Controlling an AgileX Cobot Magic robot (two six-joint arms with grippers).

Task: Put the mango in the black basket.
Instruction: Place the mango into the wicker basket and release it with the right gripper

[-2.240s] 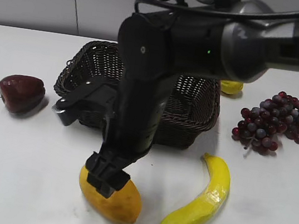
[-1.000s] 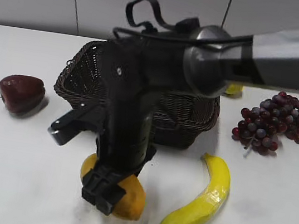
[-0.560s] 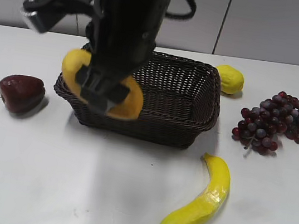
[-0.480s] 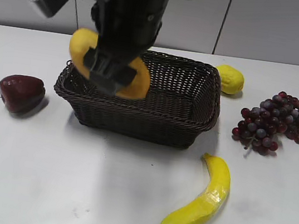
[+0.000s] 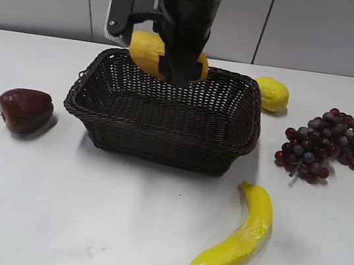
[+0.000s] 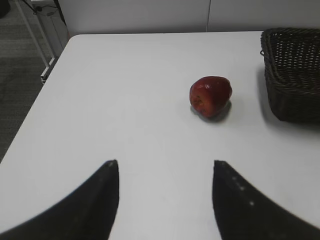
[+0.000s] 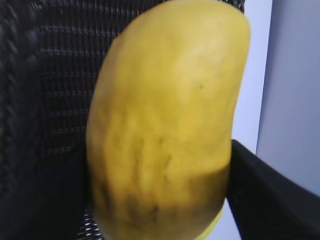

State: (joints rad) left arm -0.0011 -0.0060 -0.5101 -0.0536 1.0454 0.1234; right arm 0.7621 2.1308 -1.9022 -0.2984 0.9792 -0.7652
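Because our right hand (image 5: 180, 66) holds the mango (image 5: 147, 53) clamped between its fingers above the far rim of the black basket (image 5: 163, 134), we judge that letting go here could land the fruit on that braided edge and send it rolling out behind the hand onto the table (image 5: 52, 207). It sits just below the wrist, not yet down in the weave. The hand's body covers the fruit's middle in the exterior view, and the right wrist view is filled by mango, so the fingertips are hard to see. Our left hand (image 6: 165, 200) hangs spread wide and empty, well apart from the basket.
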